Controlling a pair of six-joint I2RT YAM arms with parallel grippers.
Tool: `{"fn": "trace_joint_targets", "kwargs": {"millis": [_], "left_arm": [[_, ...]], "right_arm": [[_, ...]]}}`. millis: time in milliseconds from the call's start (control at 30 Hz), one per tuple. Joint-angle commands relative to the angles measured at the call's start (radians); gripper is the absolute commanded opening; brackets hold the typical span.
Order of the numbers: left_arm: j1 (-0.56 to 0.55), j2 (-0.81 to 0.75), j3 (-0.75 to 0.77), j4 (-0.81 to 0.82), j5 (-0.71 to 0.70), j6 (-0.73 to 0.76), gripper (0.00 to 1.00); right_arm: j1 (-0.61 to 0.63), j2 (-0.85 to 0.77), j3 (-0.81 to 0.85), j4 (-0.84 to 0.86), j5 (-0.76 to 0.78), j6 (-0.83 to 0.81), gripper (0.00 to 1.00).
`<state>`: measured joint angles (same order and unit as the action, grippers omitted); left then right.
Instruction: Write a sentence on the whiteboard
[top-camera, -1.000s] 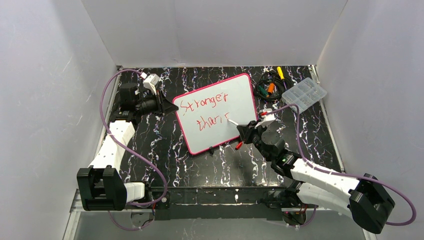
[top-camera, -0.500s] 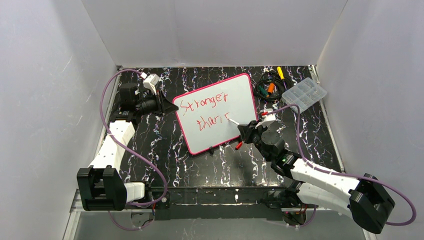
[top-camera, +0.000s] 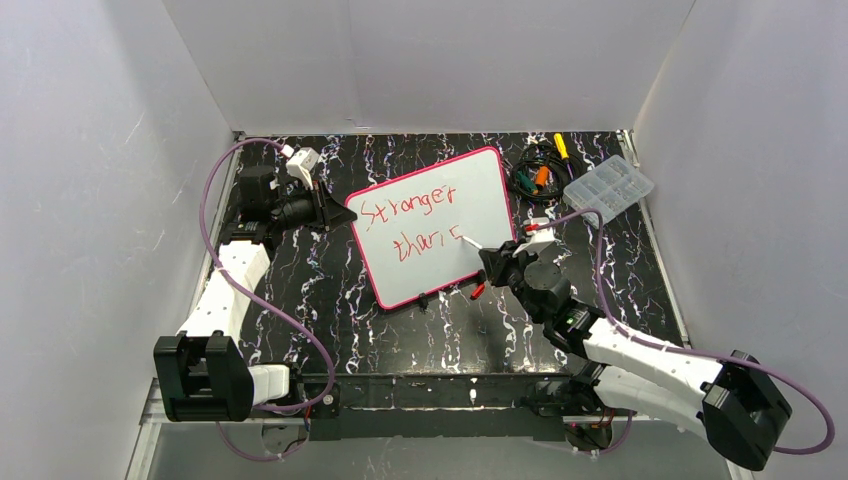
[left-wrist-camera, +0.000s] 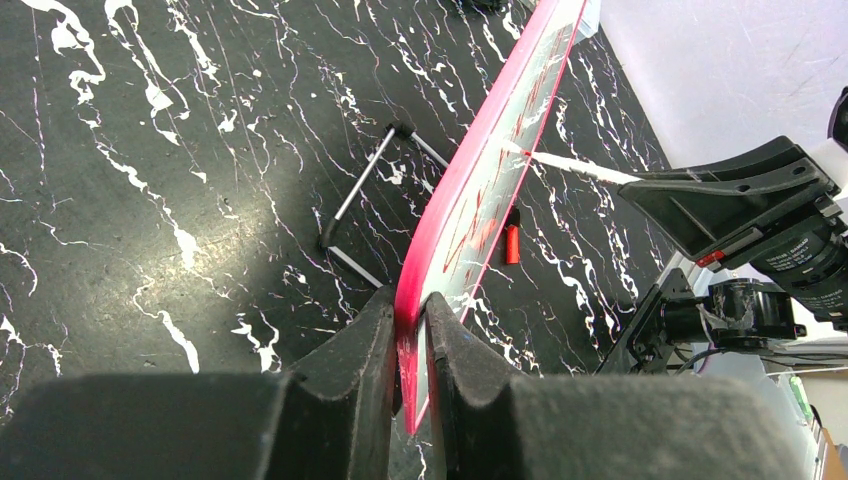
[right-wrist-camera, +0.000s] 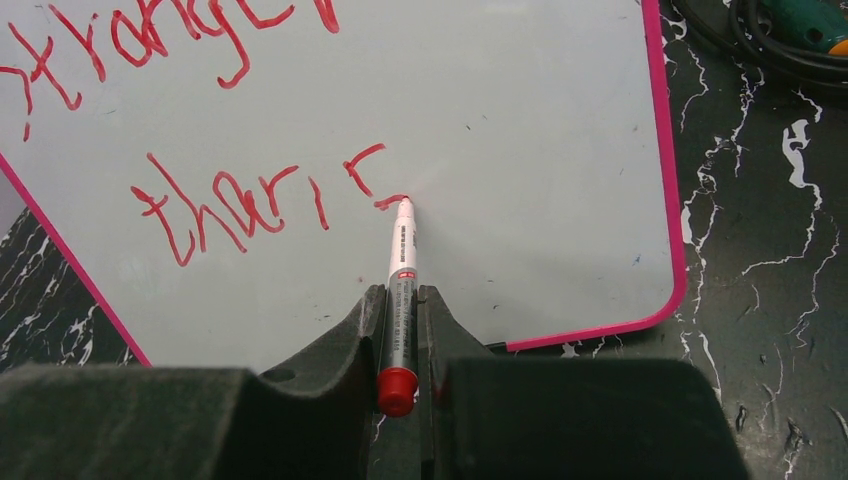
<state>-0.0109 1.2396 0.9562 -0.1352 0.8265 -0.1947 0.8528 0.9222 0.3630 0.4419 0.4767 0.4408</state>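
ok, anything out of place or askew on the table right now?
Whiteboard sits skewed to the table edges, one edge pinched in the left tool, and the sentence slants. A small red piece, probably the marker cap, lies loose by the board's near edge. Nothing spilled or damaged.

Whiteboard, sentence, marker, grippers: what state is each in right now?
whiteboard: tilted up, one edge pinched.
sentence: unfinished, two red lines.
marker: uncapped, tip touching whiteboard.
left gripper: shut on whiteboard.
right gripper: shut on marker.
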Motion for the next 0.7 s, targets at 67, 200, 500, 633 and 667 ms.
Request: {"fn": "trace_joint_targets", "kwargs": {"millis": [67,200,500,633,667], "left_arm": [[-0.009,-0.025,-0.01,-0.014,0.002,0.009,0.0],[-0.009,-0.025,-0.01,-0.014,0.002,0.009,0.0],[-0.011,-0.027,-0.01,-0.014,0.003,0.008,0.0],[-0.009,-0.026,-0.008,-0.014,0.005,0.009,0.0],[-0.01,-0.026,-0.007,-0.014,0.005,0.009,0.0]], "right_arm": [[-0.001,-0.041,0.037,0.048,0.011,-0.023,0.01],[-0.002,-0.003,0.063,0.116,0.023,-0.051,0.01],[-0.004,0.077,0.121,0.2,0.045,-0.122,0.01],[-0.007,0.087,0.122,0.192,0.048,-0.123,0.01],[-0.007,0.088,0.12,0.186,0.049,-0.121,0.01]]}}
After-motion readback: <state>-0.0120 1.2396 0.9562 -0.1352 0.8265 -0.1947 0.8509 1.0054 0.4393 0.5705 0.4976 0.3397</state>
